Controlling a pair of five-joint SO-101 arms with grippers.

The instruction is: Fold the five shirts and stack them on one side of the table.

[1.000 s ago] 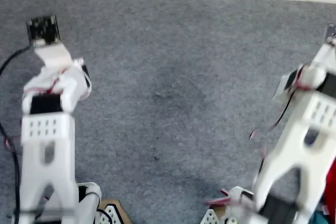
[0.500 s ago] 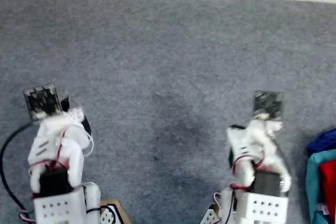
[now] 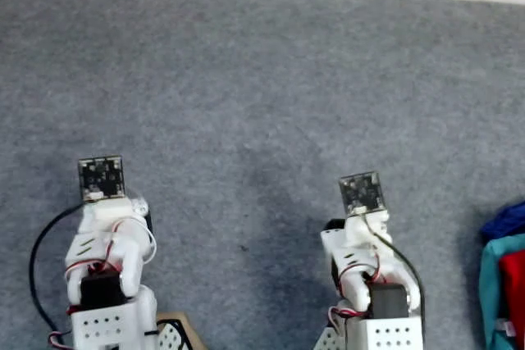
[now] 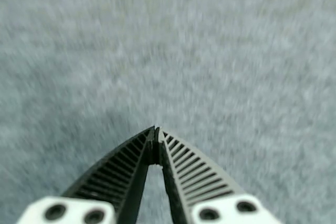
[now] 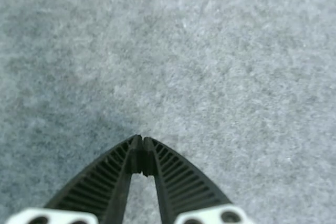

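Shirts (image 3: 504, 280) in blue, teal and red lie piled at the edge of the table (image 3: 262, 79) in the high view. They are near one arm (image 3: 371, 284) and well apart from the other arm (image 3: 107, 284).

In the left wrist view I read the left gripper (image 4: 156, 132) tips pressed together over grey table.

In the right wrist view the right gripper (image 5: 140, 141) tips are likewise together.

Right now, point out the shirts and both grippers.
shirts (image 3: 489, 284): high view, on the teal one.
left gripper (image 4: 156, 130): left wrist view, between the shut fingertips.
right gripper (image 5: 140, 140): right wrist view, between the shut fingertips.
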